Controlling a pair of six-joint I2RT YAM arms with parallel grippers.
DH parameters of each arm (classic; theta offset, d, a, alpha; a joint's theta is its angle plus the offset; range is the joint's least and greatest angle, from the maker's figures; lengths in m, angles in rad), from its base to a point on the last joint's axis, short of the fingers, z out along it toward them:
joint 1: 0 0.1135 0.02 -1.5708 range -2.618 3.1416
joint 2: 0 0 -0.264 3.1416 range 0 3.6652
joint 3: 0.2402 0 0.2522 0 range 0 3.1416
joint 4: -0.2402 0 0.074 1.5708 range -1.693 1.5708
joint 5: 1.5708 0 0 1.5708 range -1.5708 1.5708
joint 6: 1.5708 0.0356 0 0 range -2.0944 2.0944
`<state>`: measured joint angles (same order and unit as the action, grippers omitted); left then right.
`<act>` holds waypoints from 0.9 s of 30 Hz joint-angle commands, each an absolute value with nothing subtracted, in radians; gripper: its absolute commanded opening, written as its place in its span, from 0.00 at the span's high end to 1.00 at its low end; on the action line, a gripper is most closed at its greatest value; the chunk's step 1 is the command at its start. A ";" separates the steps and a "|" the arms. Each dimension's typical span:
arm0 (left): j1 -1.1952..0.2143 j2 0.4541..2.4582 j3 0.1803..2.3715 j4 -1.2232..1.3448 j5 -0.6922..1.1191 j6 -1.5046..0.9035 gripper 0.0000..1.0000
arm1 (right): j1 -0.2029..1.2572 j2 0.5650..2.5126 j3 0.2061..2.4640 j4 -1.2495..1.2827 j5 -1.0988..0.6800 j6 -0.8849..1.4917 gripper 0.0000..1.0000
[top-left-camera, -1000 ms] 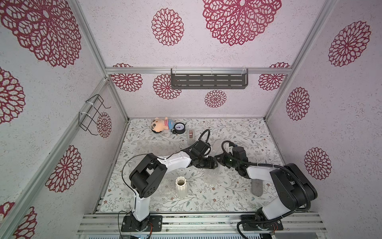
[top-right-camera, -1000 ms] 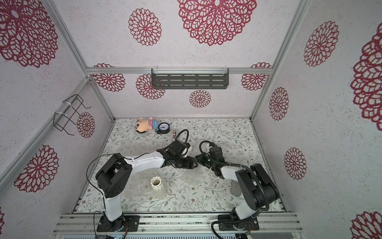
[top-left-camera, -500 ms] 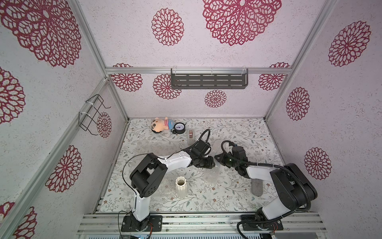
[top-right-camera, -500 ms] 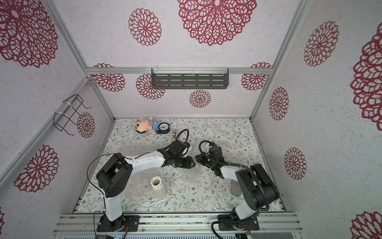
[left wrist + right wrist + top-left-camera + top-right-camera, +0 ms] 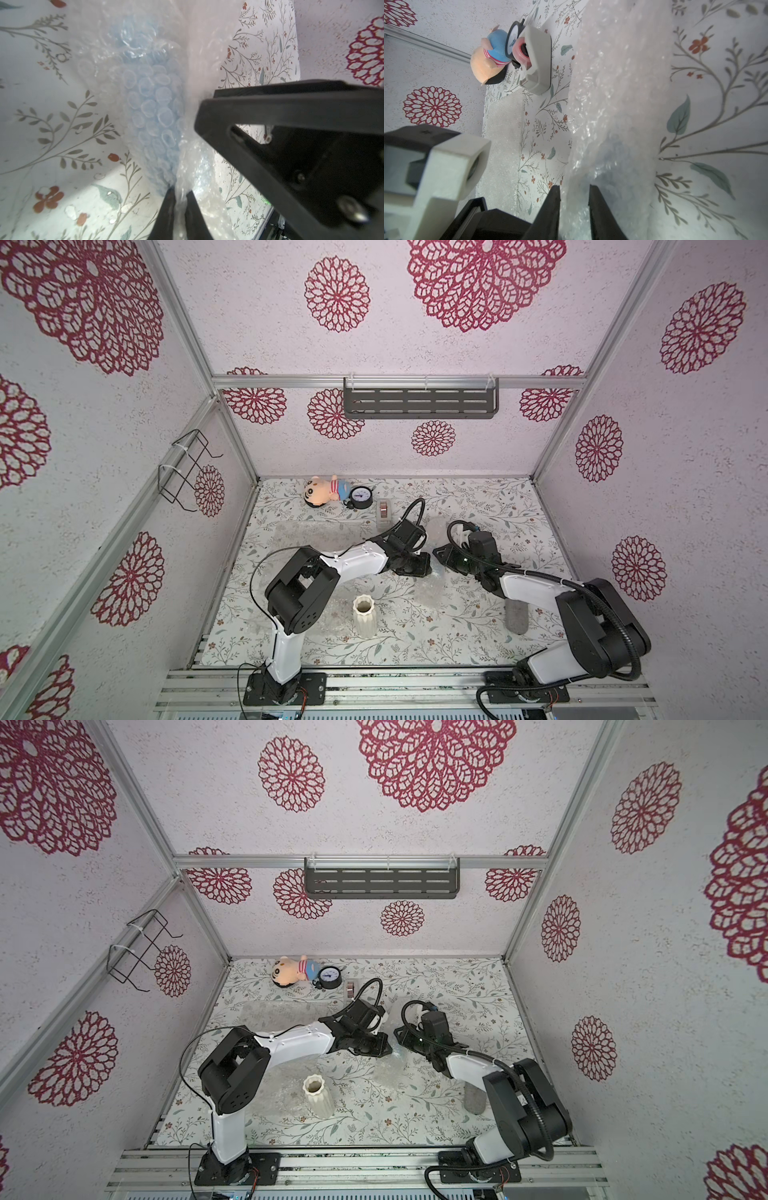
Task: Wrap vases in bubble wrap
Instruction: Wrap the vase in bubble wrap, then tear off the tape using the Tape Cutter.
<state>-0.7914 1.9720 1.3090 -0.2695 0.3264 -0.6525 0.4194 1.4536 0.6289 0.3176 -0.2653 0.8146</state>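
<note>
**Wrap changes hands: left grips, right lets go**

The wrap (image 5: 199, 62) lies round the blue vase (image 5: 149, 108) mid-table, between the two arms, which have barely shifted in the last second. What changed is the grip. The left gripper (image 5: 179, 193), wide a second ago, has closed and now pinches a gathered fold of wrap just beside the vase. The right gripper (image 5: 574, 189), shut until now, has parted its jaws, and wrap sits loosely in the gap. I read this as a handover that frees the right arm. The vase looks covered but not sealed.

Containers: the wall shelf (image 5: 419, 400) and wire basket (image 5: 185, 470) show nothing inside. The cream vase (image 5: 364, 616) stands upright and unwrapped near the front, its mouth seemingly empty. The dispenser (image 5: 538, 60) holds a tape roll.
</note>
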 commanded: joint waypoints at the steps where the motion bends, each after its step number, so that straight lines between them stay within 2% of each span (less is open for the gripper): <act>1: -0.797 1.999 1.325 -0.291 0.298 -0.622 0.93 | 0.401 1.387 0.653 0.174 -0.210 0.735 0.68; 6: -0.781 1.985 1.336 -0.310 0.297 -0.587 1.00 | 0.392 1.393 0.631 0.152 -0.236 0.725 0.71; 9: -0.768 1.974 1.334 -0.334 0.291 -0.551 1.00 | 0.401 1.425 0.651 0.170 -0.274 0.732 0.72; 16: -0.709 1.874 1.298 -0.406 0.326 -0.414 1.00 | 0.448 1.448 0.720 0.173 -0.238 0.730 0.71; 22: -0.641 1.827 1.263 -0.463 0.404 -0.305 1.00 | 0.497 1.536 0.854 0.164 -0.222 0.711 0.71; 27: -0.611 1.787 1.244 -0.532 0.387 -0.214 1.00 | 0.512 1.650 0.973 0.180 -0.246 0.702 0.71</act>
